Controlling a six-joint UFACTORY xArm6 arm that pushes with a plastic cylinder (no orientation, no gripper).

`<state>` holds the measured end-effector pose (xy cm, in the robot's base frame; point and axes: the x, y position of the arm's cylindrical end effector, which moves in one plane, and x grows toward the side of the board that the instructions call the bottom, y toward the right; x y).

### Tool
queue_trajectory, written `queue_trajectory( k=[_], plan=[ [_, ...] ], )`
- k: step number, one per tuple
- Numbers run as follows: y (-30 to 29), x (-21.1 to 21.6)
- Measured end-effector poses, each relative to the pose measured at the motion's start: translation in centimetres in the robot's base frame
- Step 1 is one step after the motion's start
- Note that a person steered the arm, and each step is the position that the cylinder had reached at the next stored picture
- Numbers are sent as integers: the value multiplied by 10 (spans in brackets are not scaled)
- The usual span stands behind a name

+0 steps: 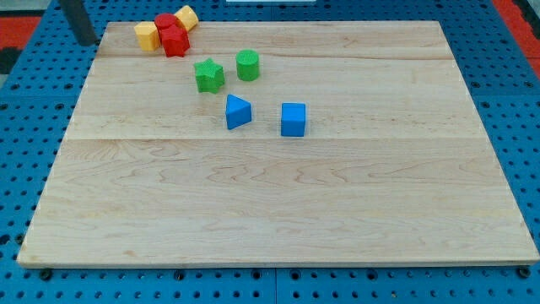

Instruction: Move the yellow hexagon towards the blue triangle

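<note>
Two yellow blocks lie at the board's top left. The one at the left [147, 35] looks like the hexagon. The other [186, 17] is at the top edge and I cannot tell its shape. The blue triangle [238, 111] sits left of the board's middle, below and to the right of them. My tip [85, 40] is at the view's top left, just off the board's corner. It is left of the left yellow block and apart from it.
Two red blocks [167, 23] [175, 41] sit between the yellow ones, touching them. A green star [209, 75] and a green cylinder [247, 64] lie above the blue triangle. A blue cube [293, 119] lies to its right. The wooden board [270, 211] rests on a blue pegboard.
</note>
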<state>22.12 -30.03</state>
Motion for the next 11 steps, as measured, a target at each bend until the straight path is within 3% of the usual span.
queue_trajectory(
  k=[2,4,8,11],
  plan=[
    [74,-14],
    [98,-12],
    [176,137],
    [159,150]
  ],
)
